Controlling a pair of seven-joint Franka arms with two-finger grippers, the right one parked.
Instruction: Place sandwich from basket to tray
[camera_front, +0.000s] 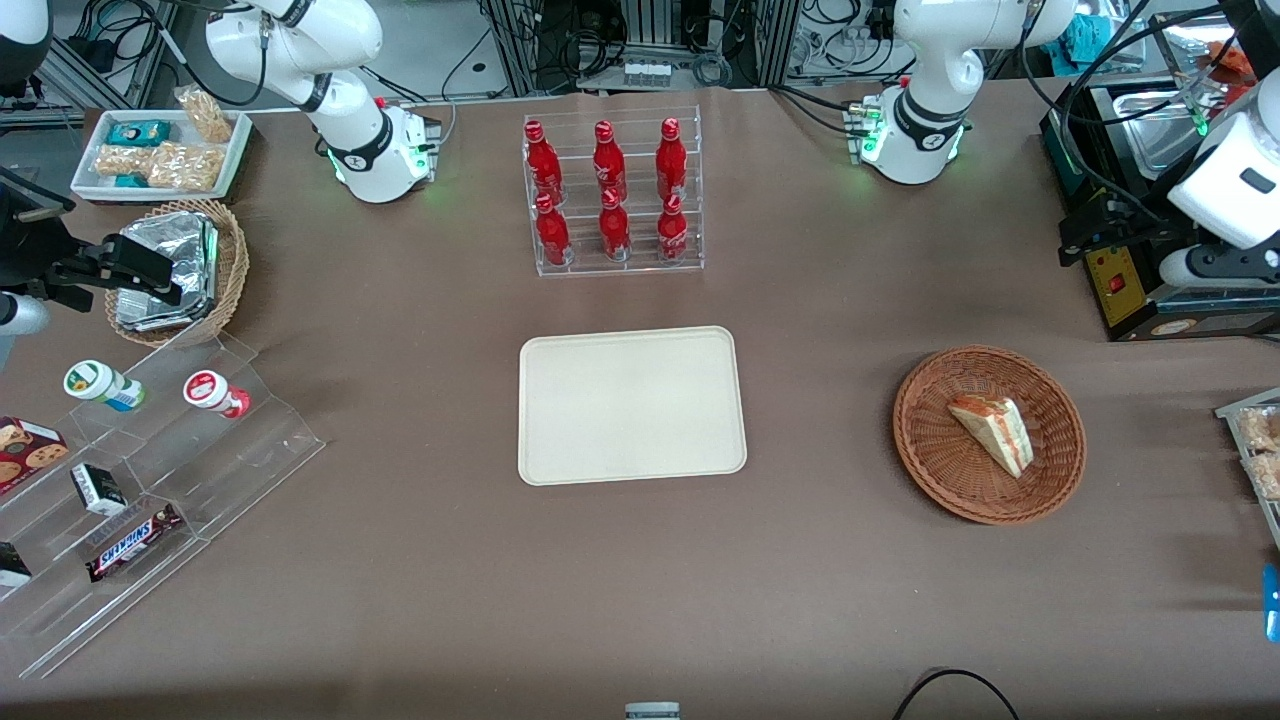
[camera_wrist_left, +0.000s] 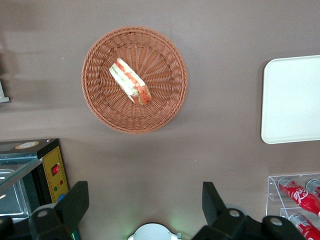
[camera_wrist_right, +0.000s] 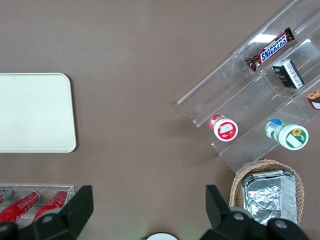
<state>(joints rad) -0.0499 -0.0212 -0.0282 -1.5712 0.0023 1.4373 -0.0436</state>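
The small triangular sandwich (camera_front: 992, 432) of pale bread, with red-orange and green filling showing along its edge, lies inside the wide, shallow, reddish-brown round wicker basket (camera_front: 925, 445), roughly at its centre. The basket sits on the brown table (camera_front: 400, 560) toward the working arm's end. Well apart from it, at the middle of the table, lies the flat cream-beige rectangular tray (camera_front: 630, 405) with rounded corners, bare on top. A clear acrylic rack of red bottles (camera_front: 612, 195) stands farther from the front camera than the tray.

The left arm's gripper (camera_wrist_left: 145, 207) hangs high above the table, near the basket but not over it and touching nothing. Its two dark fingers (camera_wrist_left: 75, 202) stand wide apart, with nothing between them.
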